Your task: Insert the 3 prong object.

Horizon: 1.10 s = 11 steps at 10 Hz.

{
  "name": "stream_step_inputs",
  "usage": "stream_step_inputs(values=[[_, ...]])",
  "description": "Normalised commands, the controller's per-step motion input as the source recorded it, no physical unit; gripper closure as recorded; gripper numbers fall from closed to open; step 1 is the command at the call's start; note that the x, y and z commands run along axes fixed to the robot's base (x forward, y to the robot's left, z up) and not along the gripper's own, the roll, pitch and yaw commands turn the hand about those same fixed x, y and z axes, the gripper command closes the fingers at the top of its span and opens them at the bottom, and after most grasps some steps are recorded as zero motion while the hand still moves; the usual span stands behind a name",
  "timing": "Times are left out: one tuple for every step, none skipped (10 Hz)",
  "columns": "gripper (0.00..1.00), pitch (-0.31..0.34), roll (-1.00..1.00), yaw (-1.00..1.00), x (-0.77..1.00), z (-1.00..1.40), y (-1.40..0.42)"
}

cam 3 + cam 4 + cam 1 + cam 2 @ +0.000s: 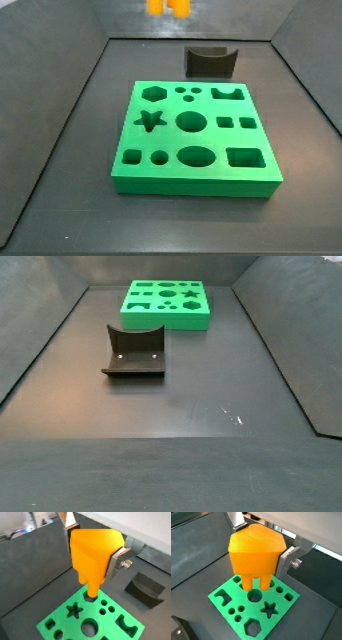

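My gripper (93,548) is shut on the 3 prong object (92,557), a bright orange blocky piece held with its stubs pointing down. One silver finger (117,560) presses its side. In a wrist view the piece (252,558) hangs over the green board (243,610), its prongs above the hexagonal hole near one corner. I cannot tell whether they touch the board. In a side view only the orange prong tips (167,7) show at the top edge, well above the green board (194,140). The board also shows in the far side view (167,301), where the gripper is out of frame.
A dark grey curved block (210,62) stands just behind the board; it also shows in a side view (135,351) and a wrist view (145,587). Dark walls enclose the grey floor (174,426).
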Motion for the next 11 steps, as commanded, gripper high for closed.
stream_step_inputs(values=[[1.00,0.000,0.00,-0.88,0.34,-0.73,0.05],[1.00,0.013,0.00,-0.84,0.29,-0.78,0.11],[1.00,0.037,0.02,-0.89,0.29,-0.80,0.07],[1.00,0.036,0.00,-0.91,0.25,-0.80,0.08],[1.00,0.063,0.00,-0.94,0.05,-0.70,0.12],[1.00,0.053,-0.05,-0.61,0.11,-0.48,0.37],[1.00,0.060,-0.09,-0.28,0.08,-0.47,0.65],[1.00,0.049,-0.08,-0.15,0.00,-0.47,0.78],[1.00,0.079,-0.07,-0.24,0.02,-0.51,0.71],[1.00,0.096,-0.06,-0.58,0.07,-0.51,0.39],[1.00,0.043,-0.09,-0.96,0.10,-0.43,0.00]])
